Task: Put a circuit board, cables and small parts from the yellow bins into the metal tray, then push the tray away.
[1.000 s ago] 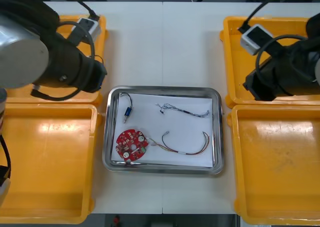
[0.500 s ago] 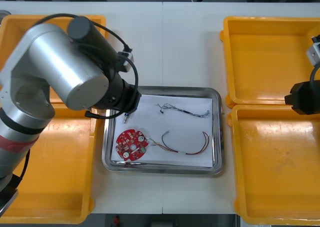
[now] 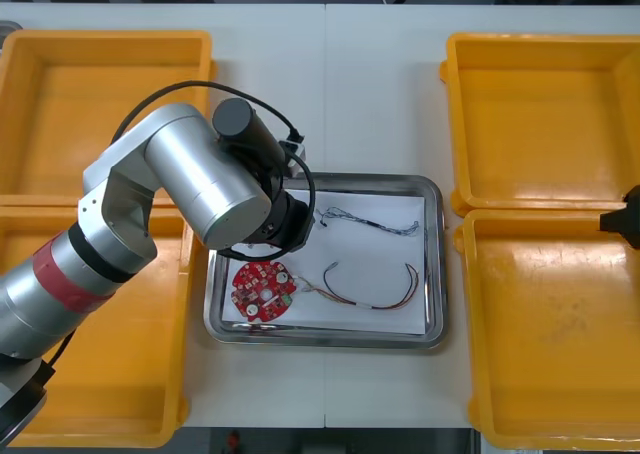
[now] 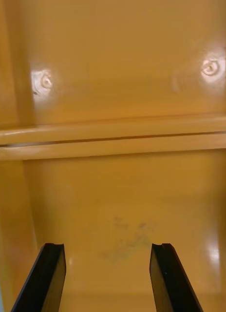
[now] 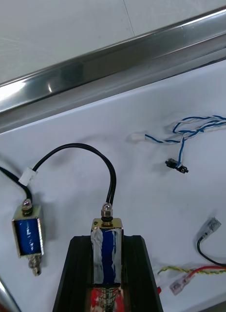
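The metal tray (image 3: pixel 434 264) with a white inside sits mid-table. My left arm (image 3: pixel 215 189) reaches over the tray's left part. In the left wrist view my left gripper (image 5: pixel 107 242) is shut on a small metal part (image 5: pixel 107 253) with a blue winding, over the white liner. A black cable (image 5: pixel 88 151) loops from it towards a second small metal part (image 5: pixel 28 235) lying on the liner. The round red circuit board (image 3: pixel 263 289), the blue and white cable (image 3: pixel 370 221) and the red and yellow cable (image 3: pixel 375 292) lie in the tray. My right gripper (image 4: pixel 108 278) stands open over a bare bin floor.
Two yellow bins (image 3: pixel 100 104) (image 3: pixel 90 334) flank the tray on the left, two more (image 3: pixel 540 114) (image 3: pixel 550 324) on the right. My right arm (image 3: pixel 625 222) shows at the right edge, between those two bins. Bare table lies beyond the tray's far rim (image 5: pixel 118 68).
My left arm has swung from the far left bin to over the tray's left part. My right arm has drawn back from the far right bin to the view's right edge.
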